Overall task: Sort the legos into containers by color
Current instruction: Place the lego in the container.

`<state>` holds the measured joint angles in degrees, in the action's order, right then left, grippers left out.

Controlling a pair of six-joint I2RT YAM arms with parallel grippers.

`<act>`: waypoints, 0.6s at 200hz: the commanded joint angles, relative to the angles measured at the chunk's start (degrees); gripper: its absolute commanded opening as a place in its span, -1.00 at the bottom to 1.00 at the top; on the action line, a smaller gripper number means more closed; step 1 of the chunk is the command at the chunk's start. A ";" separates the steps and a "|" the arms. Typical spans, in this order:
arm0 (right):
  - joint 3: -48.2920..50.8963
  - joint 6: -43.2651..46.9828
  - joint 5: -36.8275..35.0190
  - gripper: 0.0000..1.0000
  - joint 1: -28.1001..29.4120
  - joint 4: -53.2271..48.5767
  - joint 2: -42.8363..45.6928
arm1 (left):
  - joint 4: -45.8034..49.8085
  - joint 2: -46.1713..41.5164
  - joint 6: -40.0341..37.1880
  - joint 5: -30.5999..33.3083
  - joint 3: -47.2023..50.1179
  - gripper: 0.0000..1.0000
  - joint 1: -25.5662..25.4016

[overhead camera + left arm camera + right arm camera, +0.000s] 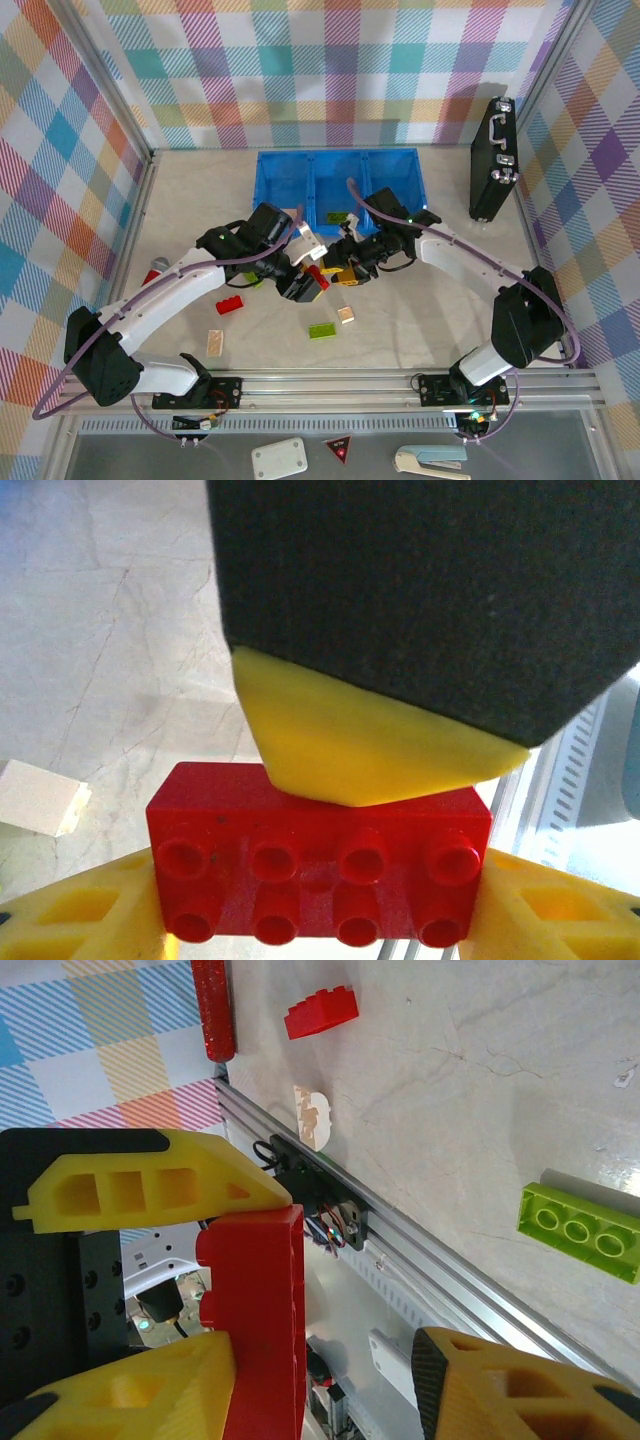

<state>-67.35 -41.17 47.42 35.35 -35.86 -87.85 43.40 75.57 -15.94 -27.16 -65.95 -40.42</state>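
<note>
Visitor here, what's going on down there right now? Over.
Left jaws shut on red brick. Right jaws open around same brick. Blue tray just beyond, right arm across its near edge.

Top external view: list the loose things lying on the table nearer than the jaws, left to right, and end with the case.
stick → tan brick → red brick → green brick → second tan brick → case
</note>
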 commanded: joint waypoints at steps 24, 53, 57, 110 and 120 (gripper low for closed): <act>-2.88 -0.64 3.23 0.03 2.69 2.31 -1.84 | -2.31 0.13 -0.90 -1.05 -0.71 0.03 -0.66; -2.70 -1.37 4.57 0.01 3.23 3.42 -1.97 | -2.22 0.17 -0.76 0.32 -0.48 0.03 -0.69; -2.70 -1.37 4.59 0.01 3.23 3.42 -1.97 | -2.33 0.18 -0.73 0.74 -0.35 0.04 -0.63; -2.53 -1.76 5.61 -0.07 3.49 2.72 -1.90 | -2.06 1.10 -0.26 4.04 -0.65 0.04 -0.68; -2.53 -1.71 5.54 -0.10 3.49 2.39 -1.80 | -2.24 0.99 -0.19 4.04 -0.64 0.06 -0.70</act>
<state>-68.49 -42.89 50.52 38.28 -33.21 -89.54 41.82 76.16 -15.92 -24.12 -65.93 -40.51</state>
